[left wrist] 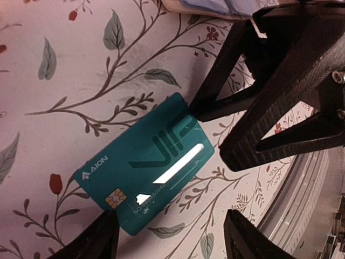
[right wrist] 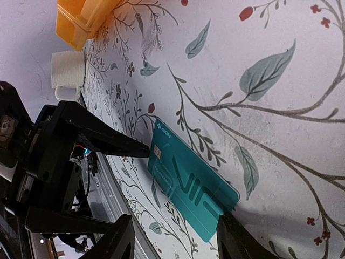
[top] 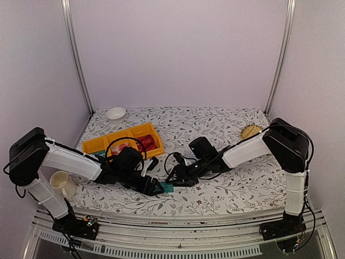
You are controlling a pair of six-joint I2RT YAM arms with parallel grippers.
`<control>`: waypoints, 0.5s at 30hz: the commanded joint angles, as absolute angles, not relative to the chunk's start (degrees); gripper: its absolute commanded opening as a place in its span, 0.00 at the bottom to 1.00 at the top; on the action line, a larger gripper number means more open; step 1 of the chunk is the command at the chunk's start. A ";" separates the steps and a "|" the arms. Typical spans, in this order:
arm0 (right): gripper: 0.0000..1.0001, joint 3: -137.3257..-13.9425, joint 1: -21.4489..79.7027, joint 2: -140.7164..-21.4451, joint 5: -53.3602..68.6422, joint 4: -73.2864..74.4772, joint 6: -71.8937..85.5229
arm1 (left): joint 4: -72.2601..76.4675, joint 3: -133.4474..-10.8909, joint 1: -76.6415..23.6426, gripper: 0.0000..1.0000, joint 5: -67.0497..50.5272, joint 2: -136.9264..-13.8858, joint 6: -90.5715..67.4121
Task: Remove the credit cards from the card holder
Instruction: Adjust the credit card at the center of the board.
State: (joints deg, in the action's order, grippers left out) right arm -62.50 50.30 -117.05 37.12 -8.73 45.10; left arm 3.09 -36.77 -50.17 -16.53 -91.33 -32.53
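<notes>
At the far left of the top view a white cup (top: 63, 183) stands by the left arm. To its right sits a yellow bin (top: 89, 144) with dividers; red cards (top: 146, 143) lie in its right-hand compartment. A small white bowl (top: 115, 113) sits behind the bin, near the back wall; what it holds cannot be told.

At the lower middle of the flowered cloth (top: 232, 183) the left gripper (top: 154, 187) points right, its jaws standing wide apart. One fingertip (left wrist: 94, 240) is just at the near short edge of the teal card (top: 166, 187), the other well off to the side. The card lies flat on the cloth between the two grippers, out of the holder, and neither gripper clamps it.

The card reads "AION" beside a small triangle mark at one end, with "VIP" in large darker letters across its middle. A gold chip sits near the AION end. A line of small light print beside the chip is too small to read.

The right gripper (top: 180, 177) faces the card from the other side with its jaws also parted. One finger (left wrist: 215, 91) touches the card's far corner.

Of the holder (left wrist: 207, 4), only a pale strip shows at the top edge of the left wrist view, behind the right gripper. A straw basket (top: 250, 131) sits at the right by the right arm; its contents cannot be seen.
</notes>
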 commanded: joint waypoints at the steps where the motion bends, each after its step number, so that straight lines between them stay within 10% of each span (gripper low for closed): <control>1: 0.55 -63.71 51.31 -120.93 39.11 -10.47 48.25 | 0.90 -34.00 -49.74 0.70 -19.75 -94.40 -31.73; 15: 0.55 -62.37 48.31 -110.65 40.32 -14.22 50.19 | 5.22 -34.62 -49.68 0.69 -23.32 -98.24 -30.95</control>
State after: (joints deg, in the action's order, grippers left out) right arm -63.66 50.57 -118.13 41.93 -13.67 50.19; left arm 11.57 -36.01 -49.76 -23.14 -94.89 -31.40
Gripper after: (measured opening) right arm 0.552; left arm 0.692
